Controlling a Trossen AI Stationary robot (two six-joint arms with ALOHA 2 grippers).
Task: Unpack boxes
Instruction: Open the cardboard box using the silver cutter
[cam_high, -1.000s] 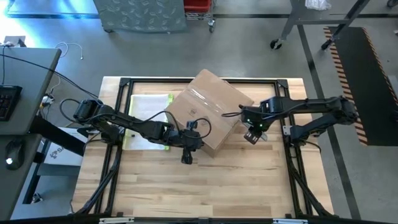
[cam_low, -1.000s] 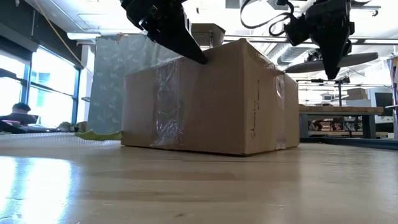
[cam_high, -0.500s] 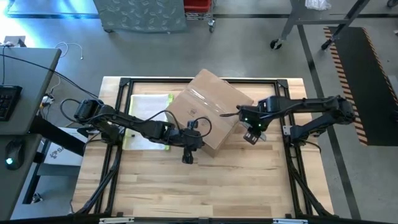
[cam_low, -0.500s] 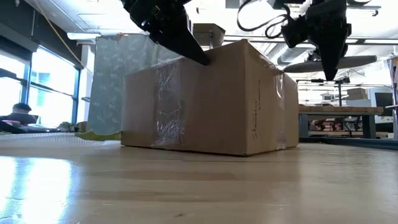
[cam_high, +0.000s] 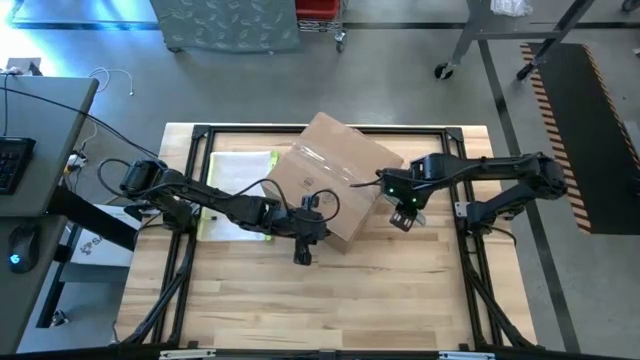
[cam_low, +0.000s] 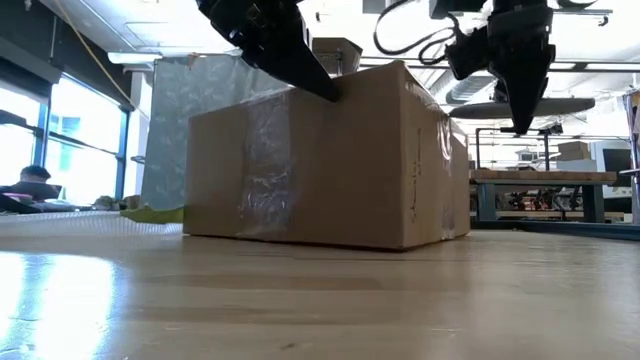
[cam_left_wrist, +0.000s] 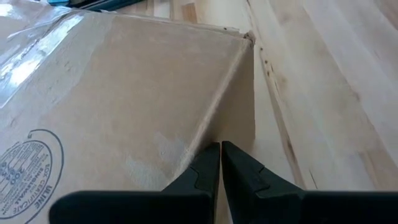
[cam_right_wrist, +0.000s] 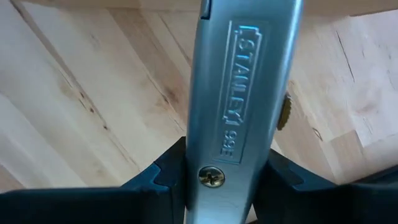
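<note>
The brown cardboard box stands on its bottom in the middle of the table, with clear tape over its top and down its side. My left gripper is shut, and its tips are at the box's near top edge. My right gripper hangs beside the box's right end, above the table. It is shut on a grey metal utility knife that lies level, clear of the box. My left gripper rests its shut fingertips on the box's top edge, some way short of a corner. The fingers slant down from the table's left and lie along that edge. My right gripper pinches the knife's handle between its two fingers, from above. The knife lies level across the fingers, clear of the table and the box.
A flat clear sleeve with a yellow edge lies on the table to the left of the box. Black frame rails run round the table. Bare wood fills the near half. A person sits far off beyond the table.
The box has turned a little on the table and shifted slightly toward the table's left edge, still on its bottom. My right gripper has rolled slightly about its downward axis, with the knife still in its fingers.
</note>
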